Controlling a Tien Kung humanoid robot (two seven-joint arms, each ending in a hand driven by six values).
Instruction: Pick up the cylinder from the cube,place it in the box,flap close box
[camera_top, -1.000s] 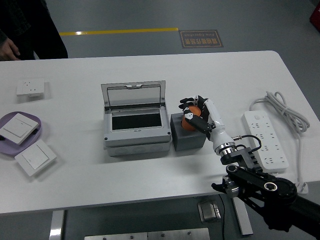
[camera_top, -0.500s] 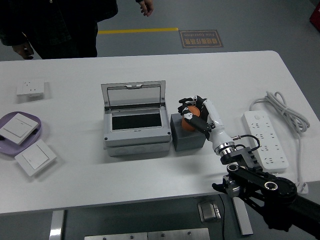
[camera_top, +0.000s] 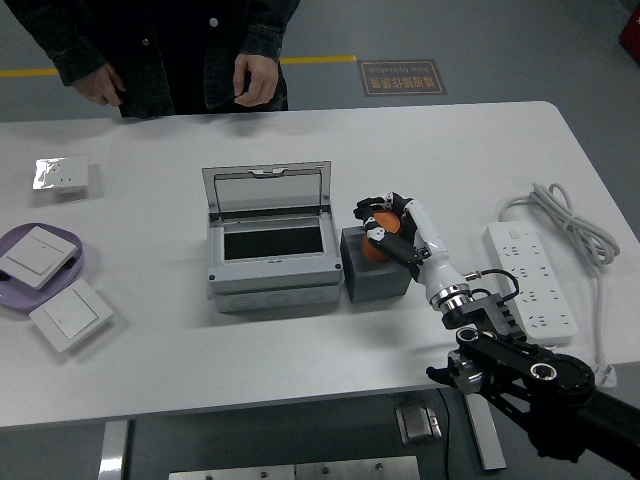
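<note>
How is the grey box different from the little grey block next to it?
The grey box is wider than the dark grey cube at its right. The box is light grey, with a lid standing open and a dark hollow inside; the cube is darker and solid, with no lid. The cube carries an orange cylinder, gripped by the robot's right hand; nothing touches the box. Both sit on the white table.

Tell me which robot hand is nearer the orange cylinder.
Right. The right hand is curled around the orange cylinder on the grey cube; the left hand is out of view.
</note>
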